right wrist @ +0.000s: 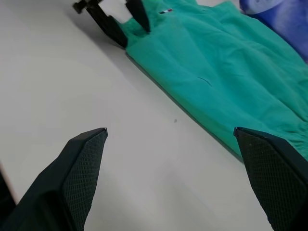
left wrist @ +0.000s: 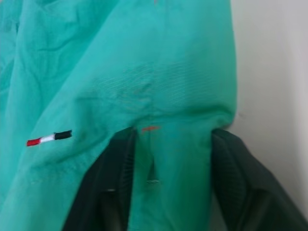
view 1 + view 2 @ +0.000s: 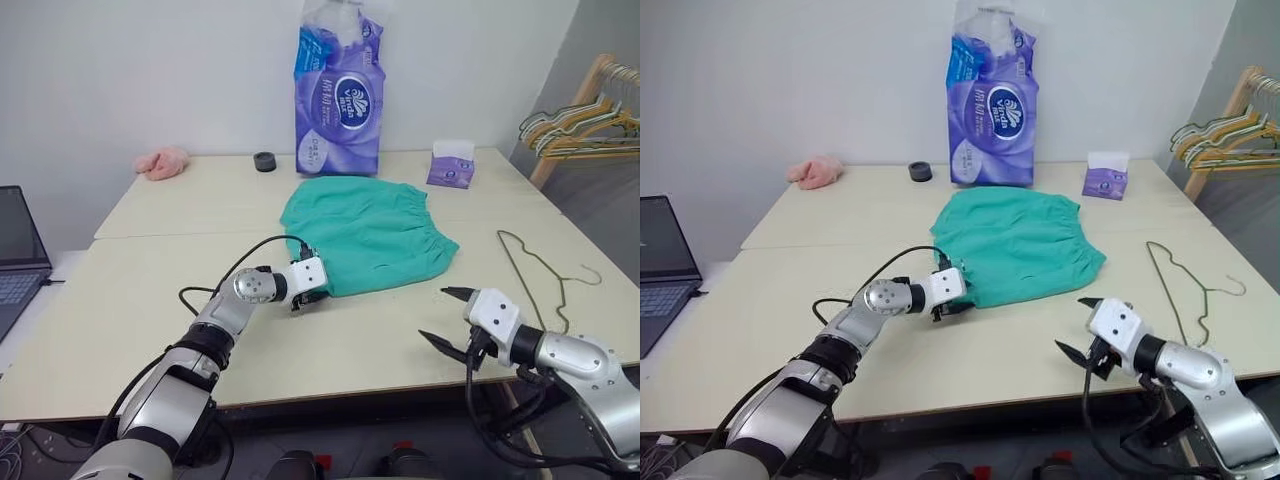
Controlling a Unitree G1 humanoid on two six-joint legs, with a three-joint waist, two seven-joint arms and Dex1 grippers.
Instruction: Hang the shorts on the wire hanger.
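The teal shorts (image 3: 365, 230) lie flat in the middle of the table, waistband toward the far right. My left gripper (image 3: 312, 297) is at their near left corner, closing on a fold of the fabric that bunches between its black fingers (image 2: 110, 192). The right wrist view shows that same left gripper (image 1: 124, 21) closing on the corner. The wire hanger (image 3: 540, 270) lies flat on the table to the right of the shorts. My right gripper (image 3: 434, 314) hovers open over the near right table, empty, between the shorts and the hanger.
A purple tissue pack (image 3: 340, 90) stands behind the shorts, with a small purple box (image 3: 451, 165), a black roll (image 3: 264, 161) and a pink cloth (image 3: 163, 161) along the far edge. A laptop (image 3: 18, 255) sits at far left. Bunched hangers (image 3: 585, 120) hang at far right.
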